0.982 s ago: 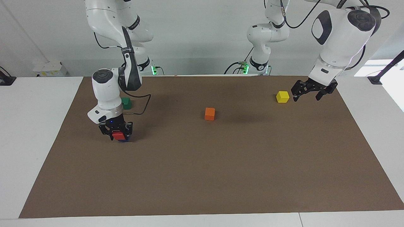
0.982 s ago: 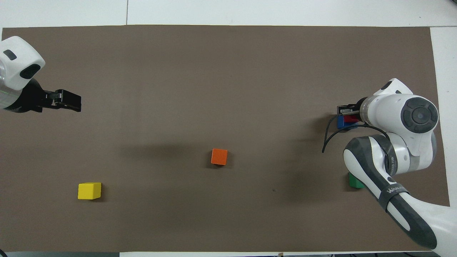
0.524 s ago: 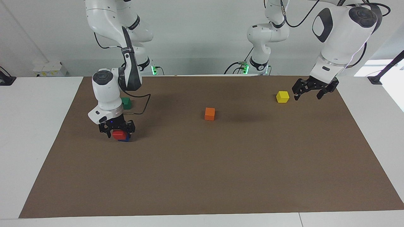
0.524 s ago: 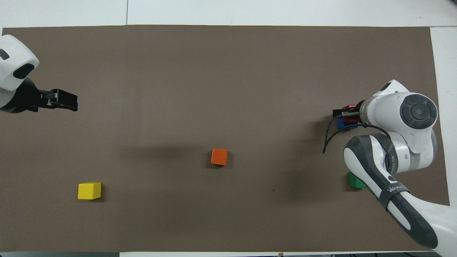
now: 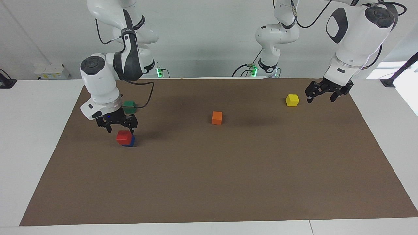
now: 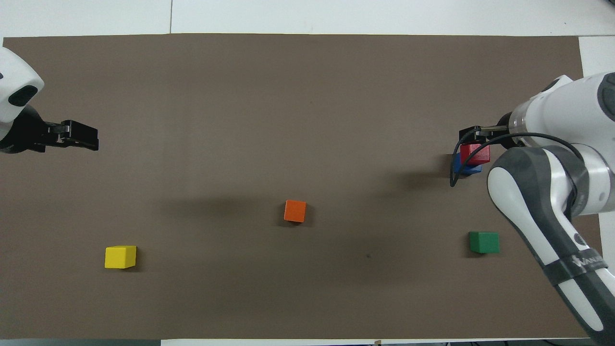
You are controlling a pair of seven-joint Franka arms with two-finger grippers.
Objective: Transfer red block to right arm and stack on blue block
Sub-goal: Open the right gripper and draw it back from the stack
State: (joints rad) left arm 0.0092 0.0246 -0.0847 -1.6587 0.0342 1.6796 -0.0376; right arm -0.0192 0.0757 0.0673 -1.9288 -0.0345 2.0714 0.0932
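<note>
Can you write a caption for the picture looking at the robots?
Red block sits on blue block; open right gripper above it.

The blue block (image 5: 130, 142) sits mostly hidden under the red block (image 5: 123, 137); in the overhead view only a sliver of blue (image 6: 465, 168) shows past the red one (image 6: 475, 154), and a black cable (image 6: 456, 166) crosses both. In that view the right hand (image 6: 473, 132) is partly covered by its own wrist, so its fingers cannot be read there. The left hand (image 6: 79, 140) shows in full, with the arm cut off by the picture's edge. In the facing view the green block (image 5: 129, 106) is partly covered by the right arm's wrist. Both arms' upper links run off the top edge.
</note>
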